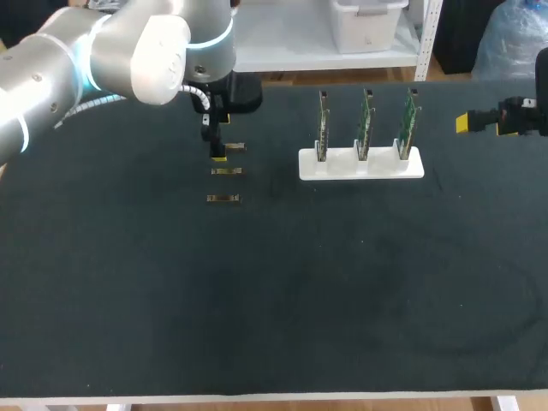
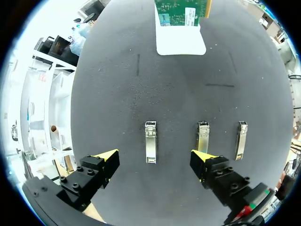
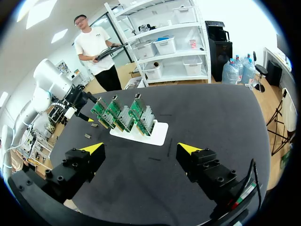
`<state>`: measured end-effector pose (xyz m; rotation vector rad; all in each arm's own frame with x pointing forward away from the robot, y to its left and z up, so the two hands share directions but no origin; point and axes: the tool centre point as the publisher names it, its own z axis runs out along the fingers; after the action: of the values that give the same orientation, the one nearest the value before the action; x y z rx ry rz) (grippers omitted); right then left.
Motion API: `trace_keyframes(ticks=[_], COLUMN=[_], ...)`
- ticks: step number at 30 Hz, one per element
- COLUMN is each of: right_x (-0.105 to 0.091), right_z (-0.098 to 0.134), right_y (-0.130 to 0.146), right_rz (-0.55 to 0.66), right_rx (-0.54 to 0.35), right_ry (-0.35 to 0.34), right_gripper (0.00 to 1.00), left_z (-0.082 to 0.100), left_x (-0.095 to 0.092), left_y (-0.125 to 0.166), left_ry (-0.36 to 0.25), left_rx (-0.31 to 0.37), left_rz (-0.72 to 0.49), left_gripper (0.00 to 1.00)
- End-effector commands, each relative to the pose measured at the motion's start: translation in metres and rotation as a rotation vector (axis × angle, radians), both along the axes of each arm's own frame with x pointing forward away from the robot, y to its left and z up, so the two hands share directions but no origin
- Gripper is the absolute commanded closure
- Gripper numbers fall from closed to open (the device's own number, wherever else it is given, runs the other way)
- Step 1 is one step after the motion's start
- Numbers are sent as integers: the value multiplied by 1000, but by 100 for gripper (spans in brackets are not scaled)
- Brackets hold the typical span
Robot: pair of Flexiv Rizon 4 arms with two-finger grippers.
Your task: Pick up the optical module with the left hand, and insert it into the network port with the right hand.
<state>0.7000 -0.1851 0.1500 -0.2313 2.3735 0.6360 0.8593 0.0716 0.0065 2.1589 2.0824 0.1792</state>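
Left wrist view, left gripper (image 2: 154,157) fingers apart above one of three modules (image 2: 150,141), right gripper (image 3: 141,149) fingers apart, facing board rack (image 3: 157,135).

Head view: left end effector (image 1: 218,156) hides part of far module (image 1: 235,147). Left wrist view: card (image 2: 181,12) cut off by rim; middle module (image 2: 203,134) has its end behind a fingertip (image 2: 200,156).
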Motion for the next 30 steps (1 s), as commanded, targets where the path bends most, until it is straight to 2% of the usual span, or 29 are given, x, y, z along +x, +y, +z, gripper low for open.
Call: trace_keyframes(ticks=[1, 14, 30], right_x=[0, 0, 0], right_z=[0, 0, 0], right_y=[0, 0, 0], right_rz=[0, 0, 0], right_rx=[0, 0, 0], right_ry=[0, 0, 0], right_gripper=[0, 0, 0], left_z=[-4, -8, -19], left_x=[-1, 9, 13], left_y=[0, -2, 1], left_ry=[-7, -14, 26], left_rx=[-2, 0, 35], left_rz=[4, 12, 8], left_gripper=[0, 0, 0])
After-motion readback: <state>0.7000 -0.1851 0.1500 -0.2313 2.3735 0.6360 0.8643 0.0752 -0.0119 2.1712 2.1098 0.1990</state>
